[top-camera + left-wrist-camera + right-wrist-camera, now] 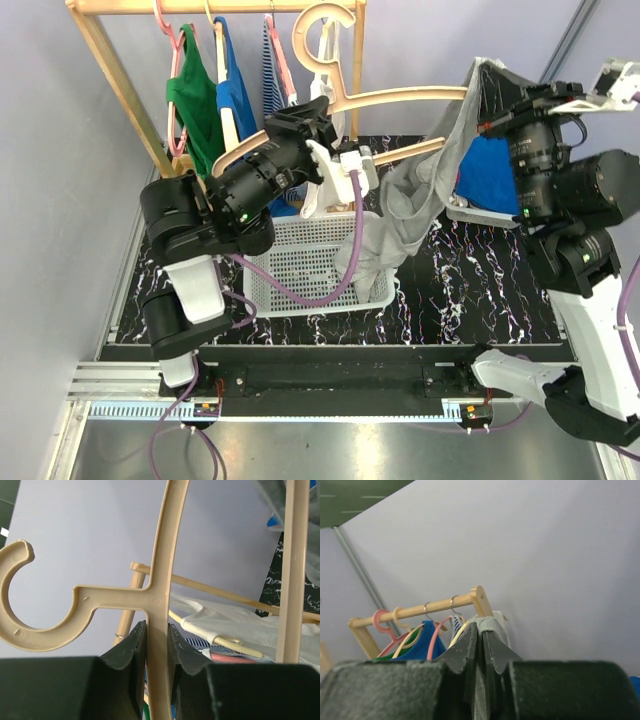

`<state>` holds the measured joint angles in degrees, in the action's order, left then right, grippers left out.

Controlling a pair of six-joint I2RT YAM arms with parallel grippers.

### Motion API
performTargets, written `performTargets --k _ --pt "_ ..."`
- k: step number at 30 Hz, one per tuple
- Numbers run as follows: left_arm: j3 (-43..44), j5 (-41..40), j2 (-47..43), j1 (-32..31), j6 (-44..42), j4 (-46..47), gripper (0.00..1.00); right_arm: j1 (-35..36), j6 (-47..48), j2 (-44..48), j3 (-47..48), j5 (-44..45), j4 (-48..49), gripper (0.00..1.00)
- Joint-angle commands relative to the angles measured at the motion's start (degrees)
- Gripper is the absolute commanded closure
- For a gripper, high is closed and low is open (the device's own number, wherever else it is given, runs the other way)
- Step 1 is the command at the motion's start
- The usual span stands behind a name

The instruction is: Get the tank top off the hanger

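The left pincer (156, 641) is pressing together on the beige hanger (400, 97), clamping its upper arm just beside the neck below the hook, and is holding it tilted in the air at the upper middle of the top view. The right pincer (481, 645) is pinching a fold of the grey tank top (415, 200) at the upper right of that view. From there the cloth is running down past the right end of the hanger and is trailing over the right corner of the white basket (290, 265).

The step in hand looks like drawing the shoulder off the hanger's right tip. To do it well, the left pincer should be bracing the hanger firmly so that it is not twisting, while the right pincer is carrying the strap outward and up past the tip rather than tugging straight down, which could be snagging the cloth on the lower bar. Whether the other strap is already free of the hanger is hidden by the arm.

The surface (480, 290) is showing a black, white-veined marble pattern, with the basket standing at its middle and a blue cloth (490, 170) lying behind the tank top at the right. A wooden rack (110, 60) is standing at the upper left, carrying green (195, 100), blue and striped garments on pink and beige hangers. Plain pale grey walls are closing in the scene behind and at the left
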<state>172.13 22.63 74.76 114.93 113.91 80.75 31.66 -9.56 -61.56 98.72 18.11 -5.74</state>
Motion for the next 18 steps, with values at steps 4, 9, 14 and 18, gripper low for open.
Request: performTargets --k 4,9,14,18 --pt "0.22 6.18 4.78 -1.73 29.62 15.14 1.0 -0.11 5.0 -4.88 6.83 6.16 -1.81 0.88" --pt "0.13 14.0 6.62 -1.03 27.87 15.05 1.0 -0.02 1.05 -5.24 5.08 1.67 -4.01 0.87" --pt "-7.31 23.06 7.07 3.19 21.54 14.96 1.0 -0.11 -2.38 -6.82 6.13 -6.58 -7.18 0.89" --pt "-26.37 31.48 1.37 3.19 10.86 15.05 1.0 -0.19 -6.86 -7.17 4.91 -14.93 -7.62 0.9"
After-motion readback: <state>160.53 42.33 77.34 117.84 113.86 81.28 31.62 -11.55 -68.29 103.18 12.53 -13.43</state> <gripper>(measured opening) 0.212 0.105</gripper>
